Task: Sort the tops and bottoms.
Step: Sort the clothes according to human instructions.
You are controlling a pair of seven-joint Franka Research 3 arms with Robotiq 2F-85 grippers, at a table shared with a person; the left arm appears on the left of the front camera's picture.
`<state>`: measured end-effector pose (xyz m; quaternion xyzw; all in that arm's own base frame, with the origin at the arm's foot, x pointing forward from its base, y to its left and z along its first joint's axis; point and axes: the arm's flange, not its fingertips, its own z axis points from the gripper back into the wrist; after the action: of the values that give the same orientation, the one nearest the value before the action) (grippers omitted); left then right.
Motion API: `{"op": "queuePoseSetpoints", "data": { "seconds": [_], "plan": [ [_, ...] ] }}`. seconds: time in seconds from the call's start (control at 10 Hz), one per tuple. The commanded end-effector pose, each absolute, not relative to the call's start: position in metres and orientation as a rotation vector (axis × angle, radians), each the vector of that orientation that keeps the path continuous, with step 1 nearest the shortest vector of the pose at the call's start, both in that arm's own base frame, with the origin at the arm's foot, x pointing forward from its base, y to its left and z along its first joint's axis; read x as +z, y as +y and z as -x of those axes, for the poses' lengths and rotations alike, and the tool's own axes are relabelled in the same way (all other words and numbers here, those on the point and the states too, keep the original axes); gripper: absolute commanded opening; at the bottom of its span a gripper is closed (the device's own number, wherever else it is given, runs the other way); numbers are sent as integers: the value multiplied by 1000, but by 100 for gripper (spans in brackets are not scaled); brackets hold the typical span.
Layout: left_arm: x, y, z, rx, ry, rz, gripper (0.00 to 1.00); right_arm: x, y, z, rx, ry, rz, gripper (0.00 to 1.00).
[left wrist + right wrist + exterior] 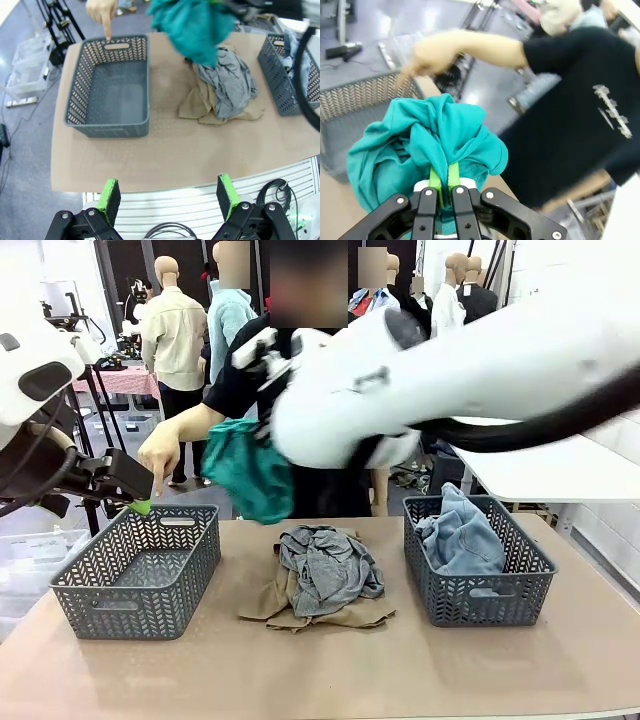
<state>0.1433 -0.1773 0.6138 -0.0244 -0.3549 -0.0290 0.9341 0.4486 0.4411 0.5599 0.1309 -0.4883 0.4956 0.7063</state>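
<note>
The left claw [169, 195] hangs back, jaws apart. A person's hand [160, 452] points into the empty left basket [135, 580], likely the place for tops. So the right claw [443, 182], clamped on the teal top [252, 472], holds it aloft. A grey top [330, 565] and a tan top [265, 600] lie heaped on the tabletop [320, 670]. The denim bottoms [465, 535] sit in the right basket [480, 600]. That makes three tops, one bottoms, two baskets.

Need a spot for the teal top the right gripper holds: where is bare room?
Crowded: grey top over khaki top in the middle; right basket holds the denim. Free: the empty left basket, plus bare table between it and those tops and along the near edge.
</note>
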Motion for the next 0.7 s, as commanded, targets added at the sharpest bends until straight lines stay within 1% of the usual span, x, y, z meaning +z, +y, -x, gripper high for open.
{"op": "queuePoseSetpoints", "data": {
  "seconds": [0.0,0.1,0.2,0.3,0.6],
  "plan": [
    [616,-175,-142,-78,-716,58,100,565,420,-503,1196,-1129,-488,0],
    [616,-175,-142,-78,-716,58,100,562,432,-507,1222,-1147,-503,0],
    [616,-175,-142,-78,-716,58,100,564,433,-506,1240,-1095,-482,0],
    [616,-175,-142,-78,-716,58,100,570,487,-472,1165,-1134,-439,0],
    [616,-175,-142,-78,-716,58,100,570,487,-472,1165,-1134,-439,0]
  ]
}}
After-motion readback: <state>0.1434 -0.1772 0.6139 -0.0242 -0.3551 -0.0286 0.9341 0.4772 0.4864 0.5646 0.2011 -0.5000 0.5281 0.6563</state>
